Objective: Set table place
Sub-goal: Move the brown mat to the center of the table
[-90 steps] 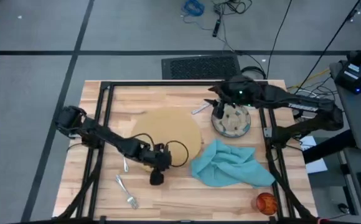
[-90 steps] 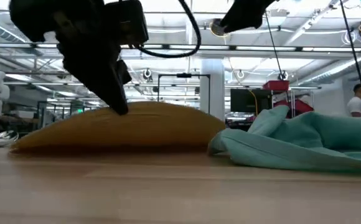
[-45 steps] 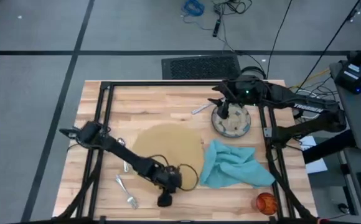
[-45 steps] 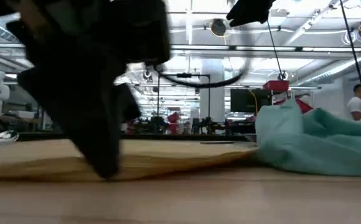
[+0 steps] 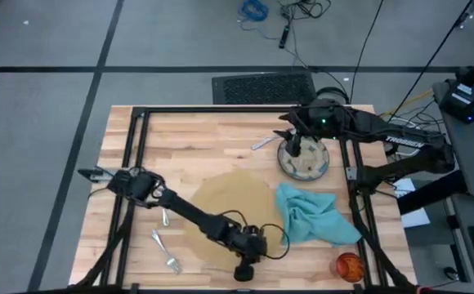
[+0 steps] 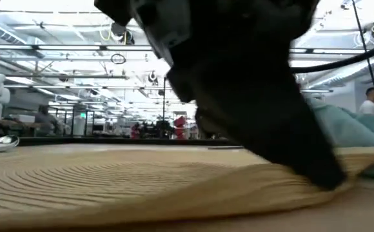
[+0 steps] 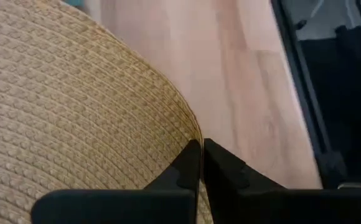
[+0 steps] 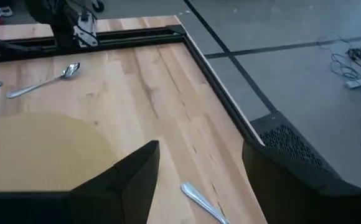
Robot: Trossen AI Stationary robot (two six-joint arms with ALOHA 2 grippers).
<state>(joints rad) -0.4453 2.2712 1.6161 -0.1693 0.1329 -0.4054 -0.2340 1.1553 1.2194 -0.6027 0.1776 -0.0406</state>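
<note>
The round tan placemat [image 5: 230, 214] lies on the wooden table [image 5: 180, 131], near its front edge. My left gripper [image 5: 243, 269] is shut on the placemat's near rim. A teal napkin [image 5: 312, 214] lies crumpled against the placemat's right side. The speckled dish [image 5: 306, 162] sits at the far right, and my right gripper [image 5: 294, 149] hovers open above it. A knife [image 5: 262, 143] lies left of the dish. The spoon [image 5: 164, 216] and fork [image 5: 166, 254] lie at the near left, the orange cup [image 5: 349, 265] at the near right. My left gripper pinches the placemat's near edge [image 7: 190, 140] between its two shut fingers, coming slanting from above. That edge [image 6: 351, 169] is raised a little off the wood; the rest of the mat lies flat on the table.
Black frame bars [image 5: 139, 155] run across the table top at left and right. Bare wood [image 5: 196, 135] stretches along the far left. A person [image 6: 369, 103] stands far off in the room behind.
My left gripper has gone toward the table's near edge and to the right, dragging the placemat with it. The mat has slid along the table the same way. The napkin's left part has been pushed right and bunched up.
</note>
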